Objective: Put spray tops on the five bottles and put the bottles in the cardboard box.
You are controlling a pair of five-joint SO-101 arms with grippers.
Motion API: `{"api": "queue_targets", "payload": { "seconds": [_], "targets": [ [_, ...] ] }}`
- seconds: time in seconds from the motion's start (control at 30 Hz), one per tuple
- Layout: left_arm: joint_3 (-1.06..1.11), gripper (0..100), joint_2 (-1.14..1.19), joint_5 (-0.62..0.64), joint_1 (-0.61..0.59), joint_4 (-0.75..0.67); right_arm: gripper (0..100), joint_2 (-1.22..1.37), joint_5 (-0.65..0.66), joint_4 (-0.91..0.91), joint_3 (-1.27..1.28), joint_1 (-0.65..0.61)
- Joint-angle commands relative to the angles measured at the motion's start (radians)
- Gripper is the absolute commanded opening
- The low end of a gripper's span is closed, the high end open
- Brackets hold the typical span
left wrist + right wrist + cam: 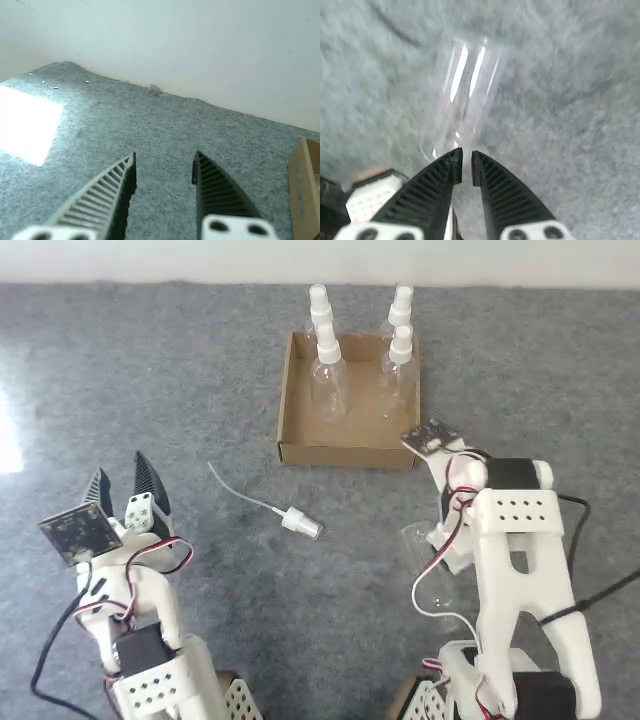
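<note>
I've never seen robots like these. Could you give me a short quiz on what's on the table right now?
1. How many bottles stand in the cardboard box?
2. True or false: the left arm's fingers are clamped on a spray top.
3. Where does the loose spray top lie? A) in the box B) on the carpet between the two arms C) screwed onto a bottle

Key: 1. Four. 2. False: they are open and hold nothing. 3. B.

Blurred clear bottle (pixel 465 95), cardboard box (pixel 306 190) cut by edge
</note>
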Motion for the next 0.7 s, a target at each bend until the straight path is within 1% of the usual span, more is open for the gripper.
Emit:
{"api": "queue_targets", "payload": {
  "seconds": [0.0,0.17,0.27,0.37,0.5,0.67],
  "targets": [
    [-0.012,17,-0.021,-0.009,-0.002,-0.031,1.3,-0.048,0.11,0.007,0.006,0.084],
    [-0.012,17,-0.021,-0.009,-0.002,-0.031,1.3,-0.048,0.285,0.007,0.063,0.179],
    [-0.012,17,-0.021,-0.009,-0.002,-0.031,1.3,-0.048,0.402,0.002,0.109,0.213],
    [-0.012,17,-0.021,-0.009,-0.002,-0.031,1.3,-0.048,0.5,-0.073,0.181,0.232],
    [-0.012,17,-0.021,-0.009,-0.002,-0.031,1.3,-0.048,0.516,-0.173,0.273,0.229],
    [-0.012,17,-0.021,-0.009,-0.002,-0.031,1.3,-0.048,0.516,-0.214,0.331,0.206]
  ]
}}
